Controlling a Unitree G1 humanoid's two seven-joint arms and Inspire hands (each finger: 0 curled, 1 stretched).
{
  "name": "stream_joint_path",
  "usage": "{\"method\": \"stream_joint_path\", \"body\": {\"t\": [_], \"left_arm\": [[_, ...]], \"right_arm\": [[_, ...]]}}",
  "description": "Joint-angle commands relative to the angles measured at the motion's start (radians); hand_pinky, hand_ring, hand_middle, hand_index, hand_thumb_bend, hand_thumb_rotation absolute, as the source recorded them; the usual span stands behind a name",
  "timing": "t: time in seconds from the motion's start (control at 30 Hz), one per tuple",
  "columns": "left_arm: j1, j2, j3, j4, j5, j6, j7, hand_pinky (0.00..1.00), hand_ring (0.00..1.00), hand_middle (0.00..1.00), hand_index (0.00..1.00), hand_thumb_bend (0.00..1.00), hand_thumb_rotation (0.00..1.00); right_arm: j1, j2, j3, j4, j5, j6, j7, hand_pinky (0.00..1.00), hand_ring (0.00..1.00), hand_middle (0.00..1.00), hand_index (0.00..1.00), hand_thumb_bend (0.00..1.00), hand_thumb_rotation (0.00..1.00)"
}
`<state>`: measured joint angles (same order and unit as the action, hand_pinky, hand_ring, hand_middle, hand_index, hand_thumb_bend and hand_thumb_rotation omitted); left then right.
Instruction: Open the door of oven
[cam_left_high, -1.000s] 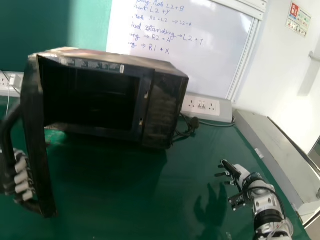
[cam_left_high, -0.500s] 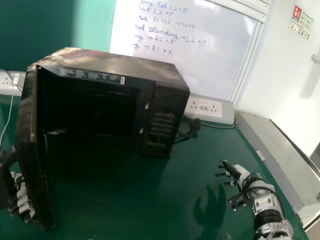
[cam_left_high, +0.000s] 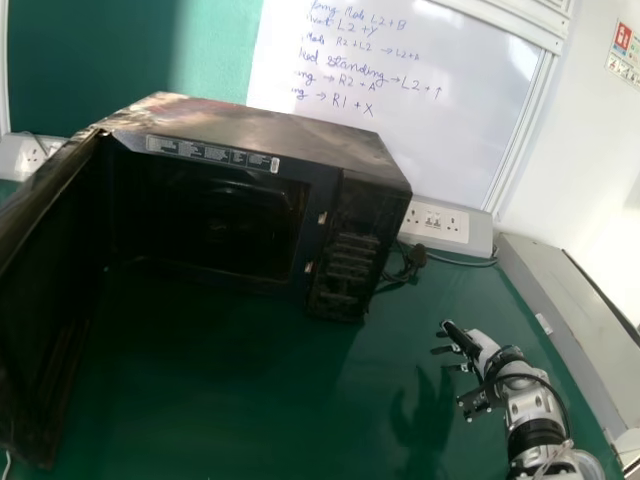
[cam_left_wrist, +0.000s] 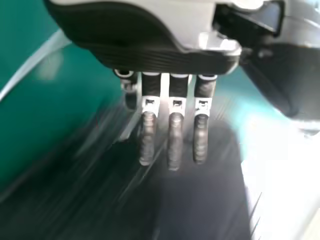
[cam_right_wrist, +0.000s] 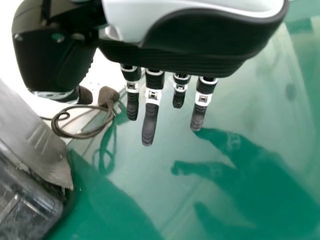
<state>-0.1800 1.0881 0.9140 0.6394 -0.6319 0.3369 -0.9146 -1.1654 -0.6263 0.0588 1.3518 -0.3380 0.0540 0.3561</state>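
Note:
The black oven (cam_left_high: 255, 215) stands on the green table, its cavity exposed. Its door (cam_left_high: 50, 290) is swung wide out to the left and toward the robot. In the left wrist view my left hand (cam_left_wrist: 175, 125) has its fingers extended over a dark blurred surface; whether they touch it I cannot tell. My right hand (cam_left_high: 470, 350) is over the table to the right of the oven, apart from it. The right wrist view has my right hand (cam_right_wrist: 150, 120) with straight fingers and nothing in them, the oven's dark side (cam_right_wrist: 25, 210) at the edge.
A power cable (cam_left_high: 405, 265) lies beside the oven's right side, near a wall socket strip (cam_left_high: 440, 225). A whiteboard (cam_left_high: 400, 110) stands behind. A grey metal box or ledge (cam_left_high: 570, 310) runs along the table's right edge.
The door has swung farther out to the left. My left hand, earlier with curled fingers at the door handle, has left the head view. The oven appears shifted right in view; my right arm is still.

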Motion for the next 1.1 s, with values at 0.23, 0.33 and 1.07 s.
{"method": "stream_joint_path", "body": {"t": [0.23, 0.33, 1.07], "left_arm": [[0.016, 0.034, 0.054, 0.177, 0.015, -0.116, 0.052, 0.07, 0.39, 0.45, 0.51, 0.49, 0.0], [0.017, 0.026, 0.094, 0.186, 0.0, -0.097, 0.13, 0.07, 0.39, 0.46, 0.52, 0.49, 0.0], [-0.187, -0.096, 0.133, 0.096, -0.024, -0.299, 0.694, 0.03, 0.05, 0.43, 0.52, 0.51, 0.0]], "right_arm": [[0.002, -0.001, -0.016, 0.009, 0.018, 0.02, 0.004, 0.87, 0.72, 0.68, 0.89, 0.51, 0.53], [0.006, -0.003, -0.023, 0.008, 0.025, 0.013, 0.01, 0.88, 0.72, 0.69, 0.9, 0.54, 0.55], [0.006, -0.005, -0.019, 0.01, 0.015, 0.018, 0.001, 0.81, 0.7, 0.67, 0.87, 0.56, 0.54]]}}
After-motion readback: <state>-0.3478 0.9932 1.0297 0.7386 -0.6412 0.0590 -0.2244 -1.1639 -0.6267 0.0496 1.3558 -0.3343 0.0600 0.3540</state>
